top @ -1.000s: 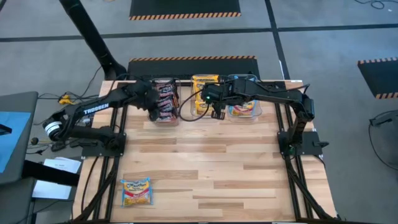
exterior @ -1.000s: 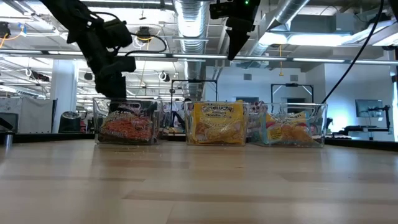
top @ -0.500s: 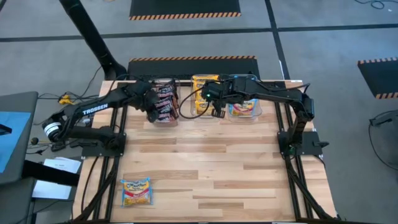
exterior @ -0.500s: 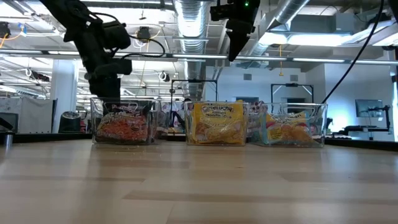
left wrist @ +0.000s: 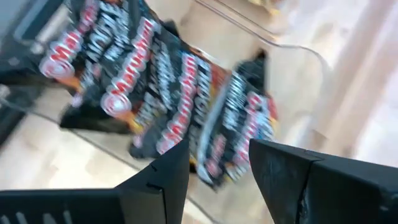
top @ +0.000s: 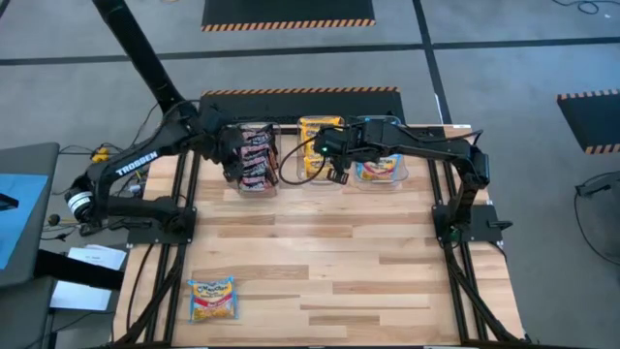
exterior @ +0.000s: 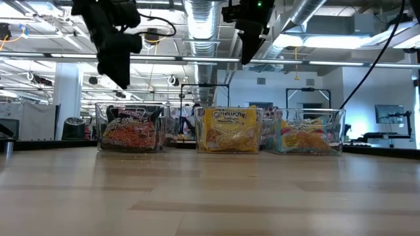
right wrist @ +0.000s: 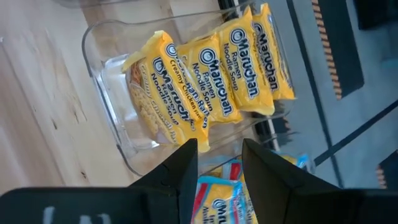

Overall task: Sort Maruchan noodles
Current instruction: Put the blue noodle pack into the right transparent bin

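Robotics lab, exposed ceiling ducts (exterior: 203, 19), hazard-striped floor mats (top: 288, 12), wooden workbench (top: 320, 252)

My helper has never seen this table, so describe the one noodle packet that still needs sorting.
On the wooden table, three clear tubs line the far edge. The stray packet lies alone at the near left corner. It is blue-yellow with pink, and the only packet outside a tub.

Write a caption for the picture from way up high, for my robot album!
Both open, empty pincers, left pincer and right pincer, hover over the sorted noodle tubs, one blue-yellow packet waiting alone.
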Action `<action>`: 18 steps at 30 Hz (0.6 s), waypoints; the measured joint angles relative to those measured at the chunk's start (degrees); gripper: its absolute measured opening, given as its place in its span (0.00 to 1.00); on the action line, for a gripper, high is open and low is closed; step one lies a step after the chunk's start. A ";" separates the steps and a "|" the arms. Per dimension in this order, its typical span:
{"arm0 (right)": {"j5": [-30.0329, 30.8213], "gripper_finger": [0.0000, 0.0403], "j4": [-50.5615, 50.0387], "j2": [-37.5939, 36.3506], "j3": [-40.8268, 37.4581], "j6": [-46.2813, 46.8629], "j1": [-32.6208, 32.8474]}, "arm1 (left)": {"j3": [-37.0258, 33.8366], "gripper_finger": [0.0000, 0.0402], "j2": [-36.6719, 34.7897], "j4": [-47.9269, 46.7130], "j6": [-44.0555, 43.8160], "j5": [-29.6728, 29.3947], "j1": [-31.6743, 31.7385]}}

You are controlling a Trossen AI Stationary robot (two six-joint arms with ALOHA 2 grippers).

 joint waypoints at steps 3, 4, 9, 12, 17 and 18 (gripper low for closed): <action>0.00 0.37 -0.51 0.02 0.00 2.98 0.07 | 3.39 0.38 -0.05 -6.21 -0.88 2.83 0.00; 0.00 0.37 -0.94 0.02 0.00 3.60 0.09 | 4.12 0.38 -0.21 -7.72 -1.23 4.08 0.00; -0.02 0.37 -4.33 0.02 0.00 4.13 1.27 | 5.04 0.38 -2.06 -15.39 -2.43 11.94 -0.79; -1.15 0.38 -5.17 0.02 0.00 4.73 2.31 | 5.04 0.38 -3.88 -19.88 -3.30 14.20 -1.88; -6.29 0.43 -5.21 0.02 0.00 6.15 3.44 | 5.04 0.38 -8.04 -22.59 -7.14 14.32 -4.78; -7.14 0.45 -5.24 0.02 0.00 6.78 3.63 | 5.04 0.38 -9.05 -22.73 -8.26 14.32 -5.51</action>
